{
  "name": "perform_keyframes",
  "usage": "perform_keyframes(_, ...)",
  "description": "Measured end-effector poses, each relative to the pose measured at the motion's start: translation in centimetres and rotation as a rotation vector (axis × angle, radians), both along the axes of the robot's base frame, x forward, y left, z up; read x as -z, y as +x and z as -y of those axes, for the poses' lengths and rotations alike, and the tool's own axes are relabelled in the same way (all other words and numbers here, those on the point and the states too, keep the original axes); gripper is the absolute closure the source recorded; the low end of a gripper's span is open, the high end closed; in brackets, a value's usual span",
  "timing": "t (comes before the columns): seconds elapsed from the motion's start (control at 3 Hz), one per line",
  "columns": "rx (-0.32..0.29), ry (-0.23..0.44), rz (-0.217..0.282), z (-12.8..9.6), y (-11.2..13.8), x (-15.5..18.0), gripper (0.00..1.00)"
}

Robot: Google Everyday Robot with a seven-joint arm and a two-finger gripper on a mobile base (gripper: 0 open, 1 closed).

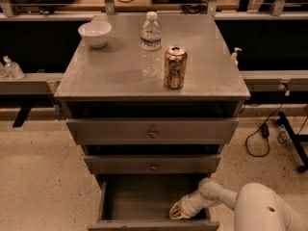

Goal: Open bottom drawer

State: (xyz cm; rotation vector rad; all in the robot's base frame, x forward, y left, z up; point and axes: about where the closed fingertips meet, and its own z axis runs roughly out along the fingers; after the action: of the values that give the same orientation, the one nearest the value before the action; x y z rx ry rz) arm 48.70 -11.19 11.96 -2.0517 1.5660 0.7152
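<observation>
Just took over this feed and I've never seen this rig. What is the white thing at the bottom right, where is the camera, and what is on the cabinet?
There is one camera, looking down at a grey cabinet from its front; where it is mounted is unknown. The white shape is the robot's arm. Its gripper sits low inside the bottom drawer, which is pulled out. I cannot tell if it holds anything. Two more drawers sit above. On top stand a bowl, a water bottle and a can.
</observation>
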Motion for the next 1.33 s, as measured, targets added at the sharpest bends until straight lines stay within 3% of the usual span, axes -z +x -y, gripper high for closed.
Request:
perform_keyframes(0.33, -0.084, 0.028, -0.047, -0.5, -3.2, -1.4, 1.0)
perform_keyframes(0.67, -0.085, 0.028, -0.047, -0.5, -3.2, -1.4, 1.0)
perform_keyframes(1.0, -0.147, 0.065, -0.061, -0.9, -4.9, -2.4, 1.0)
perform_keyframes(1.33, -0.147, 0.066, -0.061, -0.9, -4.9, -2.4, 1.0)
